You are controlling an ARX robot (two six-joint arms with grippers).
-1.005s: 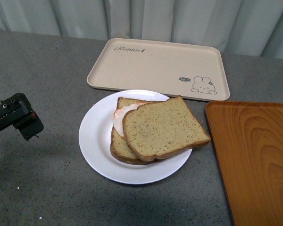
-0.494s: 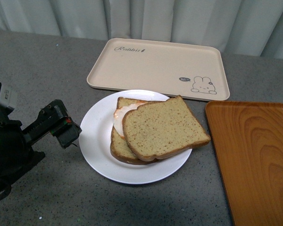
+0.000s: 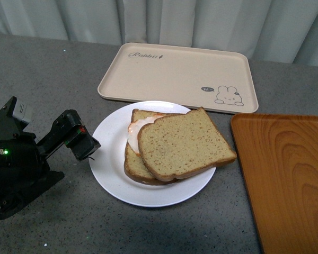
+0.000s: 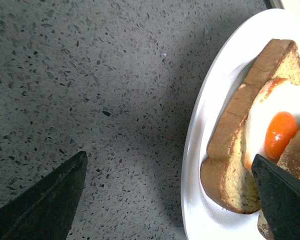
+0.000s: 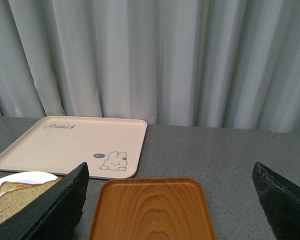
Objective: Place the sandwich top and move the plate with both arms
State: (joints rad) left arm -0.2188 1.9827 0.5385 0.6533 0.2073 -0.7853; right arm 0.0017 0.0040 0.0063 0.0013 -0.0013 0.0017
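Note:
The white plate (image 3: 110, 159) sits mid-table. On it the sandwich top (image 3: 183, 143), a tan speckled slice, lies askew over the thicker slice with the fried egg (image 3: 139, 170). My left gripper (image 3: 84, 144) is open and empty, just off the plate's left rim. In the left wrist view my left gripper (image 4: 169, 159) has one finger over the table and the other over the bread, with the plate rim (image 4: 197, 130) between them. My right gripper (image 5: 169, 170) is open and empty, out of the front view, facing the trays.
A beige rabbit tray (image 3: 175, 74) lies behind the plate. An orange wood-grain tray (image 3: 286, 174) lies to its right; both also show in the right wrist view, the orange tray (image 5: 150, 210) and the beige tray (image 5: 75, 145). Grey curtains hang behind the speckled table (image 3: 42, 74).
My left arm has come in from the left edge and moved right, up to the plate's left rim. The plate and sandwich have not moved.

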